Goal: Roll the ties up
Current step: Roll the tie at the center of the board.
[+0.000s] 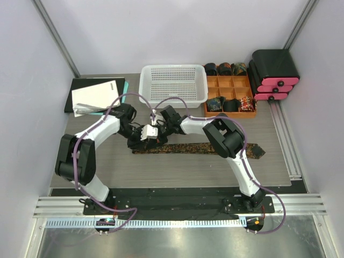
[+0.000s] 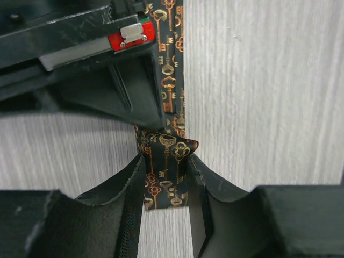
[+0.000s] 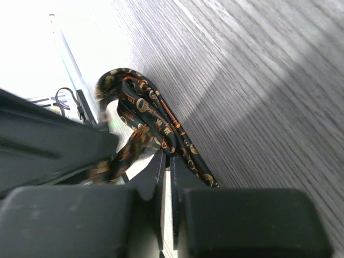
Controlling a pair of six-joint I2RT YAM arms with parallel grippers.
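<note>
Tie in hand: the brown-gold key-patterned tie lies flat across the tabletop in front of both arms. Its wide pointed end is out to the right, and its narrow end is at the left, where the two grippers meet.
Left jaws: the left gripper stands part open, its pads pressed against either edge of the folded-over narrow end, so it has hold of that first fold.
Right jaws: the right gripper is all but closed, nipping a thin layer of the same tie just beside the fold (a small loop of fabric arches up ahead of it).
Done so far: rolled ties sit in the back and front rows of the orange organiser at the far right. On this tie, only the first turn at the narrow end looks formed.
Left to do: almost the whole length lies unrolled on the tabletop. The turn has to be wound along the strip to the wide end, and probably set in the organiser's middle row, which shows bare orange.
Progress, as I judge it: early on this tie, with several others apparently finished.
</note>
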